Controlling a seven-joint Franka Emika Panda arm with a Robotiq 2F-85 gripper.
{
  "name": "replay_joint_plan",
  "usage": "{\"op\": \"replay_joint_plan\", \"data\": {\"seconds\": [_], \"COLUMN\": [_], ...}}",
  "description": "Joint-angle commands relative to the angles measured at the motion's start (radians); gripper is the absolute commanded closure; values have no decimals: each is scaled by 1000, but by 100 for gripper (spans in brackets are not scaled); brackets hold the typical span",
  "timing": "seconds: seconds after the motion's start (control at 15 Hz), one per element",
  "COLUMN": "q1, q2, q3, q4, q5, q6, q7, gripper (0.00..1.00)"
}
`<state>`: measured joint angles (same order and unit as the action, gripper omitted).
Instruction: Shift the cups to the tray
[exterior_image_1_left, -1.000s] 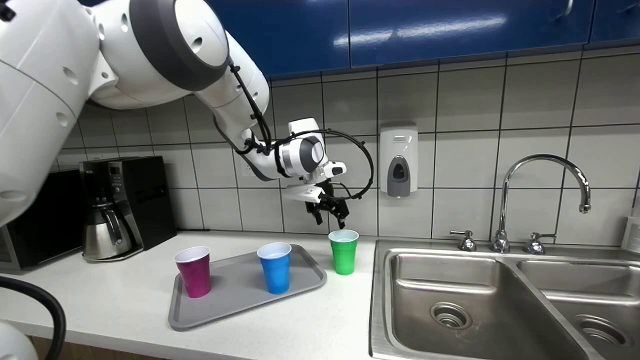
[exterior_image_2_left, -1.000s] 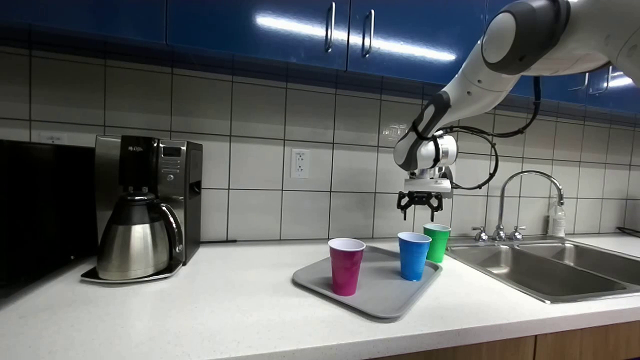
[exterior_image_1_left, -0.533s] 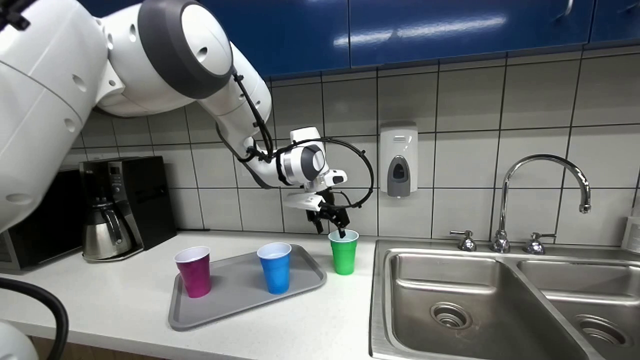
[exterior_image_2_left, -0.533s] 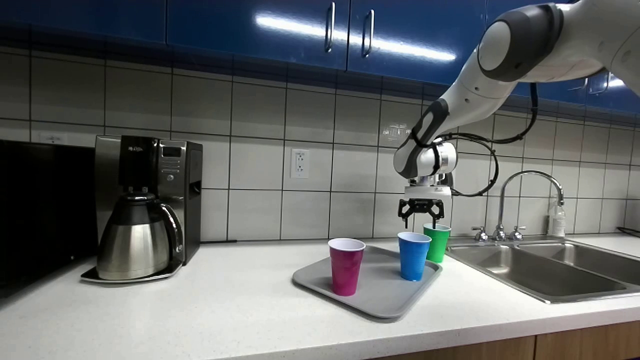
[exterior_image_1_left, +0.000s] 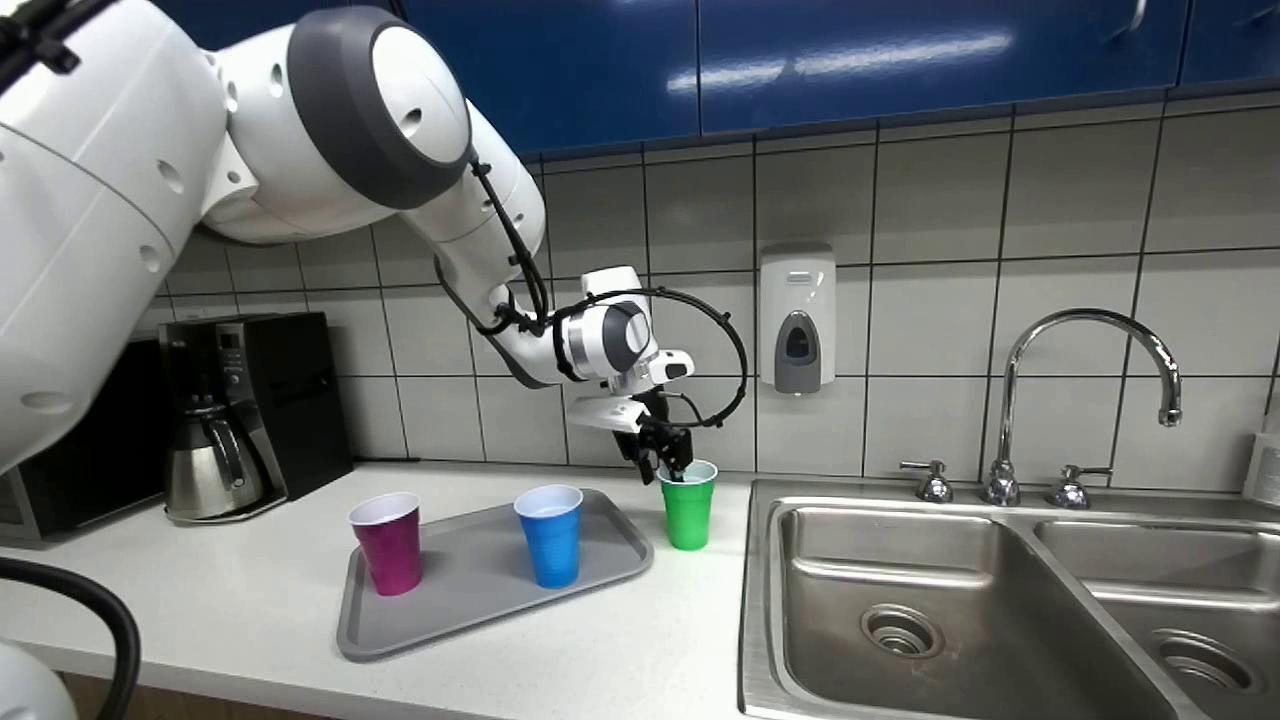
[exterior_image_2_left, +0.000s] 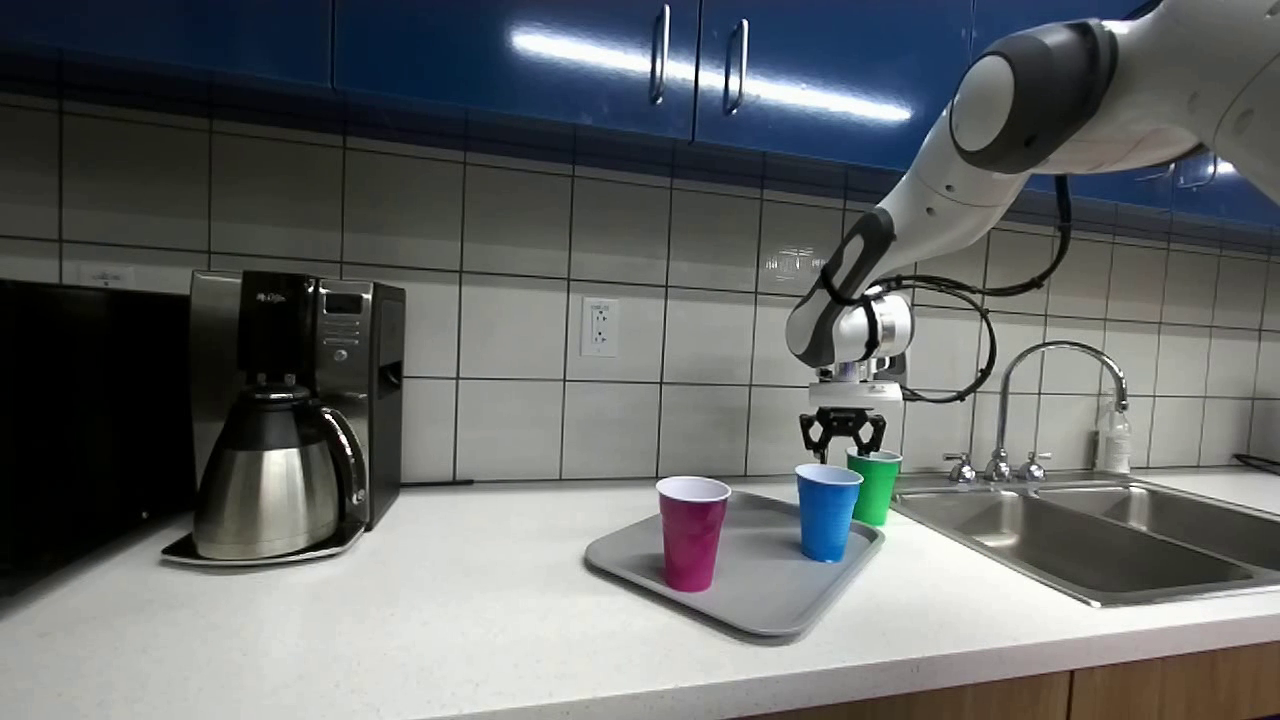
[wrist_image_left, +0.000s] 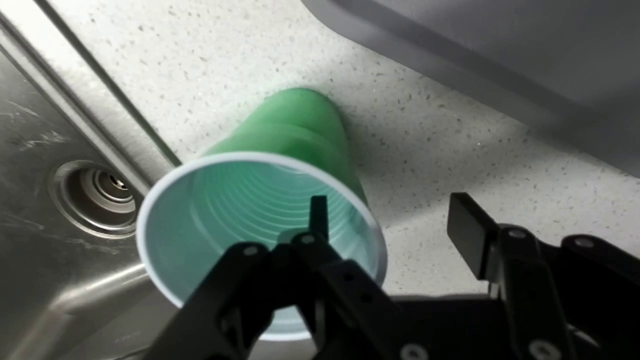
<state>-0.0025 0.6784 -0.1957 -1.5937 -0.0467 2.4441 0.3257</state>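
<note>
One grey tray (exterior_image_2_left: 752, 565) on speckled counter (exterior_image_2_left: 430, 610), tiled wall (exterior_image_2_left: 705, 335) behind.

free: counter (wrist_image_left: 415, 115) between green cup (exterior_image_1_left: 688, 512), tray (exterior_image_1_left: 475, 560) | obstacle: rim (wrist_image_left: 376, 235) between fingers (wrist_image_left: 467, 235)

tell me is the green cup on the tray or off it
Off it. The green cup stands upright on the counter, and the wrist view shows a strip of counter between it and the tray.
</note>
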Motion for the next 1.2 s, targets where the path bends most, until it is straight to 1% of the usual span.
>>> {"op": "replay_joint_plan", "data": {"seconds": [0.0,0.27,0.33,0.53,1.13], "q1": [-6,-6,-6,-13,-18], "q2": [8,17,19,18,-23], "q3": [5,4,3,7,24], "q4": [24,30,31,40,49], "q5": [-2,-3,-3,2,5], "q6": [-28,-38,-39,-52,-42], "q7": [6,6,6,-2,-38], "gripper": [67,97,100,99,99]}}
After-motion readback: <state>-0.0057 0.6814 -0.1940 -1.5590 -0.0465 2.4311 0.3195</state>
